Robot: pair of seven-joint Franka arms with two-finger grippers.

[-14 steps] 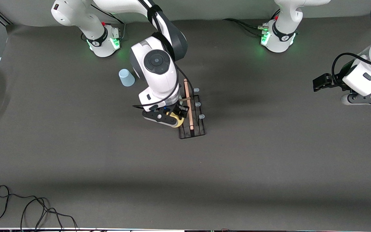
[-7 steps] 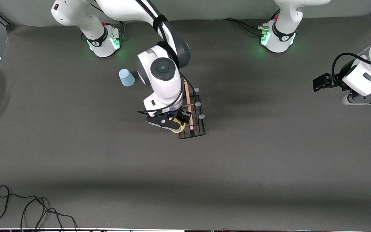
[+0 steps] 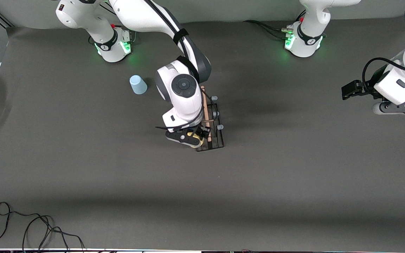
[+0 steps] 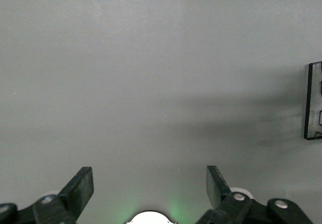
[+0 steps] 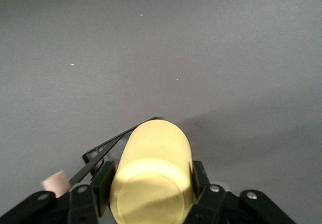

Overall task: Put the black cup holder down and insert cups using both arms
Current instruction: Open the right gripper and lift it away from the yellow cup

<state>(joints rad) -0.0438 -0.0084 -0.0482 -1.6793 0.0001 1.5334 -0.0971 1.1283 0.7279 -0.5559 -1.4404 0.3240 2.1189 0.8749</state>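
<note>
The black cup holder [image 3: 212, 135] stands mid-table, its wooden rod handle [image 3: 206, 112] on top and pale blue-capped prongs [image 3: 219, 127] on the side toward the left arm's end. My right gripper [image 3: 196, 136] is shut on the yellow cup [image 3: 194, 139] and holds it at the rack's end nearer the front camera. In the right wrist view the yellow cup [image 5: 151, 173] sits between the fingers, with the rack's wire [image 5: 108, 151] and rod end [image 5: 55, 182] beside it. The pale blue cup [image 3: 137, 84] stands upside down toward the right arm's end. My left gripper [image 3: 349, 90] waits open at the left arm's end; its wrist view [image 4: 150, 183] shows it empty. The mint green cup is out of view.
A black cable [image 3: 30, 225] lies coiled at the table's edge nearest the front camera, toward the right arm's end. The two green-lit arm bases [image 3: 113, 44] stand along the edge farthest from that camera. A rack corner [image 4: 314, 100] shows in the left wrist view.
My right gripper has lowered the yellow cup toward the rack's near end. The left arm has not moved.
</note>
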